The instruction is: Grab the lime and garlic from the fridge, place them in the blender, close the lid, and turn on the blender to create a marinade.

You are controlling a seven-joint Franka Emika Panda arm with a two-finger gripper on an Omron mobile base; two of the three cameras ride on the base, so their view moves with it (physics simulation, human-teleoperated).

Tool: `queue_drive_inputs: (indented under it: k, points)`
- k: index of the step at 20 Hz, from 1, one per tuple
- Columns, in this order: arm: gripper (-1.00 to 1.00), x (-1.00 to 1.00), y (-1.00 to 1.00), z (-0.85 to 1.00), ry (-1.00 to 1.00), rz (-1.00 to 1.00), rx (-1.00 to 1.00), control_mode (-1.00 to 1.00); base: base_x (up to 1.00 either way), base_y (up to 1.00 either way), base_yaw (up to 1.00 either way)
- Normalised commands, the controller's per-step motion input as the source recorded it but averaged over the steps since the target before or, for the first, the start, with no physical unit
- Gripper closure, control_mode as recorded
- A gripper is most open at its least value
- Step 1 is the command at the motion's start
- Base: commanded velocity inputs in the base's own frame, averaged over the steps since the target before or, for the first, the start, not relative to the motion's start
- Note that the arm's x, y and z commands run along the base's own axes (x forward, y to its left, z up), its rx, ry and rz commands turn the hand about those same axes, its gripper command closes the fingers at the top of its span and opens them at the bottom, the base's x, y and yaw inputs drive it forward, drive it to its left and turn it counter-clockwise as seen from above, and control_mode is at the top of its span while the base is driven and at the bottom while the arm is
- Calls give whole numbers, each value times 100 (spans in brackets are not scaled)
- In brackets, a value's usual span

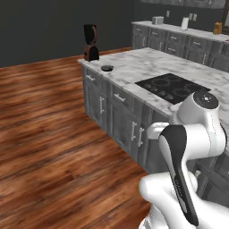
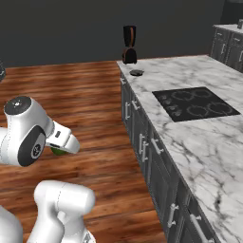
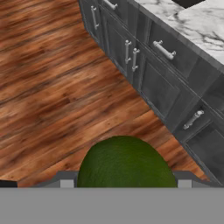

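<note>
there, lime [image 3: 127, 162] between end effector [image 3: 126, 183] fingers

The blender [image 1: 91, 42] stands upright at the far corner of the marble surface [image 1: 147, 65], black jar on its reddish-brown base. The lid [image 1: 107, 68] lies flat on the surface just beside the blender (nearer the camera, apart from the jar). A black cooktop [image 1: 172, 87] is set into the marble further along. Grey cabinet fronts [image 1: 117, 114] with silver handles face the wooden floor [image 1: 49, 134]. The white arm [image 1: 192, 143] rises at lower right.
</note>
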Motion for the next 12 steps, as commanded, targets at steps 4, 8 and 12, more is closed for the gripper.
queue_drive_inputs:
  k: [4, 8, 12]
  points:
    - [100, 0, 0, 0, 0, 0, 0, 100, 100, 85, -44]
    - [100, 0, 0, 0, 0, 0, 0, 100, 100, 82, -43]
    - [100, 0, 0, 0, 0, 0, 0, 100, 100, 87, -43]
